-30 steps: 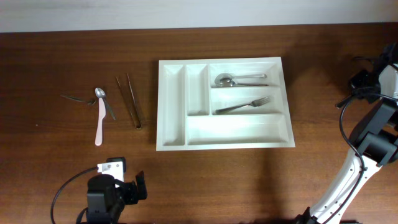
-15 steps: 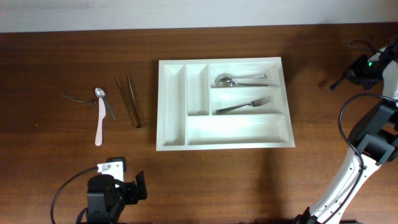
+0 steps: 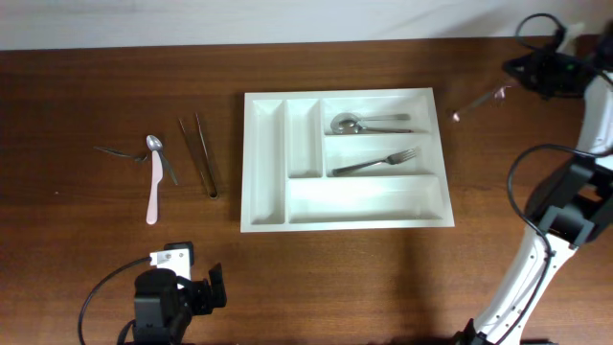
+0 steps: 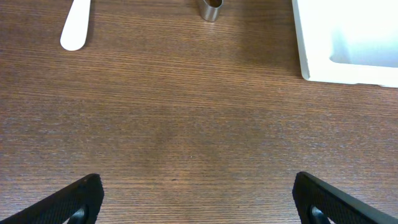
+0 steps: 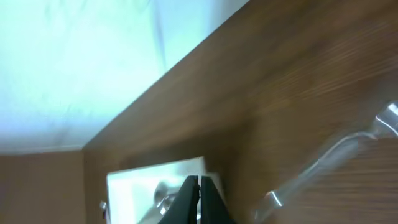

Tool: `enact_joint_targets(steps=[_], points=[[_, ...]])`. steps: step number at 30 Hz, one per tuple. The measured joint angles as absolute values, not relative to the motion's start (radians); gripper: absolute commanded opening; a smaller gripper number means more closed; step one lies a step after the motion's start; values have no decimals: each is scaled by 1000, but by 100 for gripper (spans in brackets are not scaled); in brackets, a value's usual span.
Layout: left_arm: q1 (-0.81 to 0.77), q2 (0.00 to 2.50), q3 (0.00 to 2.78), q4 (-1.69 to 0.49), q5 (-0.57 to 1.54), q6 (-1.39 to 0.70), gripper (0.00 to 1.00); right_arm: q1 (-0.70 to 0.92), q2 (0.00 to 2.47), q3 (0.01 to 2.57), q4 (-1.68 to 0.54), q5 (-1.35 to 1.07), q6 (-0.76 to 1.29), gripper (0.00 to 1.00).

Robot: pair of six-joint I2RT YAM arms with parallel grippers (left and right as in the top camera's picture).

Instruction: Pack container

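The container (image 3: 364, 201) — white, rectangular, five compartments — lies mid-frame overhead; spoon (image 3: 356, 122) and fork (image 3: 375, 162) rest in its upper-right compartments. The left gripper (image 4: 198, 186) stands spread wide, lower left; the right gripper (image 5: 198, 183) is pressed together, upper right.

The surface (image 3: 96, 240) is dark brown wood with a fine grain and a dull sheen. The container (image 3: 251, 163) is smooth white plastic, faintly glossy. The spoon (image 3: 347, 123), fork (image 3: 375, 162) and tongs (image 3: 199, 153) are polished metal. The knife (image 3: 153, 192) looks like pale pink matt plastic.
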State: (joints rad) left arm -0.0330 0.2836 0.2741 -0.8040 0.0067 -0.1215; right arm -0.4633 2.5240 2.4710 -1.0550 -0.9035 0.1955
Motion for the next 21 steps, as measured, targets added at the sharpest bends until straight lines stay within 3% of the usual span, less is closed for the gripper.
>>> enact_joint_targets(steps=[10,19,21], points=[[-33,284,274,-804,7,-121,99,-273,2524,2472,-1152,-822,91,4],[-33,284,274,-804,7,-121,99,-301,2524,2472,-1185,-686,98,4],[-33,284,274,-804,7,-121,99,-315,2524,2472,-1225,-627,93,8]])
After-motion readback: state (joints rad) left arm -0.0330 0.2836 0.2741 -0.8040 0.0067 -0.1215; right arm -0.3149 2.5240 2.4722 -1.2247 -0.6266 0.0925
